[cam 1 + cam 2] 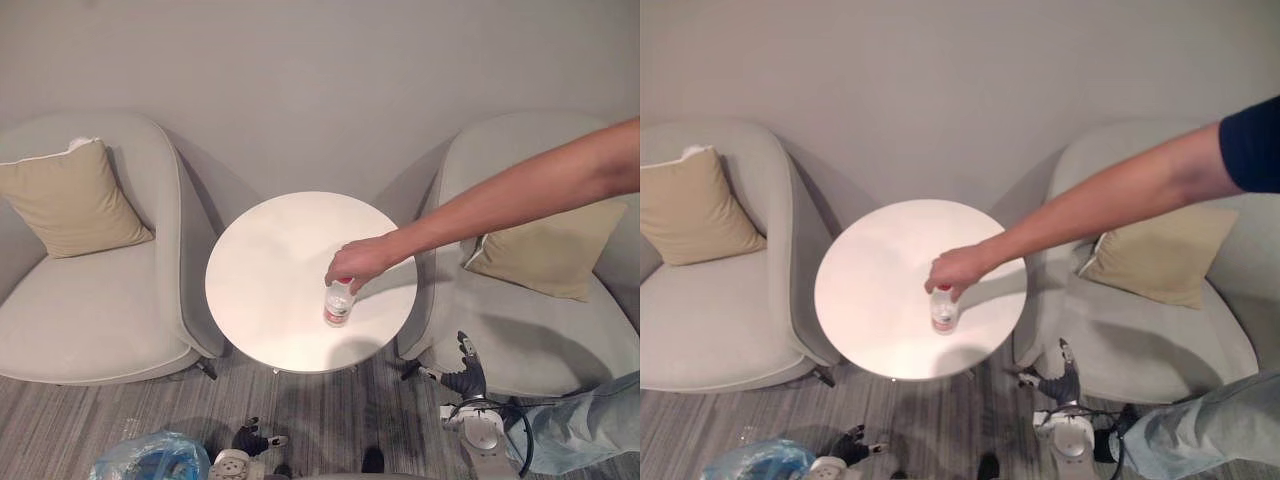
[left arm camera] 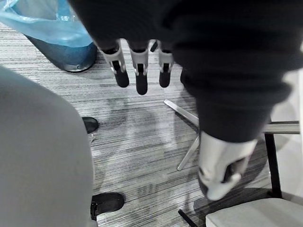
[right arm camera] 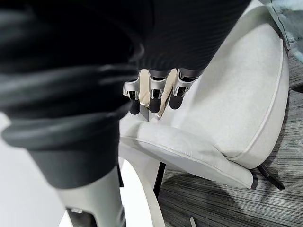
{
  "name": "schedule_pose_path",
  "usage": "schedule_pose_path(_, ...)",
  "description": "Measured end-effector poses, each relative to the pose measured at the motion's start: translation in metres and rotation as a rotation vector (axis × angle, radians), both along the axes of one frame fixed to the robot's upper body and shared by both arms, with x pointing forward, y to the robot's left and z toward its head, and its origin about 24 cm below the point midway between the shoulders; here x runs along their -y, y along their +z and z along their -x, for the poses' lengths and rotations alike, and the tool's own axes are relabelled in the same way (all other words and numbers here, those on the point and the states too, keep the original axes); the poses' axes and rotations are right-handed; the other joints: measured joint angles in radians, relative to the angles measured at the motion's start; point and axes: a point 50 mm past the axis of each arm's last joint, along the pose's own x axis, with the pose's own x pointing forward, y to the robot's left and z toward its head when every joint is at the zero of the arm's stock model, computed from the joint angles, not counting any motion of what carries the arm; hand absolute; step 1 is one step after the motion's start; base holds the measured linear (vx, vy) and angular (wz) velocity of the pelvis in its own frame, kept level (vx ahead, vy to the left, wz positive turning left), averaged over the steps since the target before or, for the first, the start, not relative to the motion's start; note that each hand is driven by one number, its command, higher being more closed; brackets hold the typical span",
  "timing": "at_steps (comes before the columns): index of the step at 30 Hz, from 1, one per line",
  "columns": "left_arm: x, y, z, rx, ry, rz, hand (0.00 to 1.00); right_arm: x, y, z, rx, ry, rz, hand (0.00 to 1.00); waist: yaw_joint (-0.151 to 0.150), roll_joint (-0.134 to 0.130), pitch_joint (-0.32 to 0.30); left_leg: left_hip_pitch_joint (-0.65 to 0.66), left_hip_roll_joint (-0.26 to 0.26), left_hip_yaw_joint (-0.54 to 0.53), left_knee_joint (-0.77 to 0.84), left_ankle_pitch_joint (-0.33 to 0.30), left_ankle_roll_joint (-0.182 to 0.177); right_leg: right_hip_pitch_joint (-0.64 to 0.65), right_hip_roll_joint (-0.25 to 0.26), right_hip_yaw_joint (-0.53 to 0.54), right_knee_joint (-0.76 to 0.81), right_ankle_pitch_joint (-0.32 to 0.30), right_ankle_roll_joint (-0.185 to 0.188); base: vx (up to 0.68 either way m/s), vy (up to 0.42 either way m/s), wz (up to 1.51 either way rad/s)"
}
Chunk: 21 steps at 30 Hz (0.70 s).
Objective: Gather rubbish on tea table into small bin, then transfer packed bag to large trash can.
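A small clear bottle [image 1: 339,303] with a red cap stands upright on the round white tea table [image 1: 265,270], right of its middle. A person's hand [image 1: 358,262] grips the bottle's top, the arm reaching in from the right. The small bin [image 1: 150,457] with its blue bag sits on the floor at the lower left, and it also appears past my left hand's fingers as the bin [image 2: 45,26]. My left hand [image 1: 250,440] hangs low beside the bin, open, fingers [image 2: 140,75] straight. My right hand [image 1: 467,378] hangs open by the right chair, fingers [image 3: 154,94] straight and holding nothing.
Grey armchairs flank the table: the left one [image 1: 90,310] and the right one [image 1: 540,345], each with a beige cushion [image 1: 70,200]. A person's jeans-clad leg [image 1: 585,425] is at the lower right. A grey wall is behind. The floor is striped grey carpet [image 1: 330,410].
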Motion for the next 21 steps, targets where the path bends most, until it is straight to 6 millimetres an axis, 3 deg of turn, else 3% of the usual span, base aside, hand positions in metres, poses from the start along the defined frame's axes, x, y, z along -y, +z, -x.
schedule_pose_path(13,0.001,0.000,-0.001,0.001,-0.033,0.000,0.00,0.001,0.000,0.000,-0.012,0.028,0.034,0.00,-0.002,-0.001,0.001,0.001,0.000,-0.004,-0.021,0.007,-0.002,-0.003,0.000,-0.002,0.000,-0.002,0.003,0.00,0.000,0.00)
schedule_pose_path(21,0.001,0.001,-0.003,0.007,-0.060,-0.008,0.00,0.000,0.002,-0.013,-0.025,0.137,0.048,0.00,-0.002,-0.005,0.004,-0.002,-0.001,-0.012,-0.029,0.008,-0.003,-0.005,0.000,-0.007,0.000,-0.006,0.007,0.00,0.003,0.02)
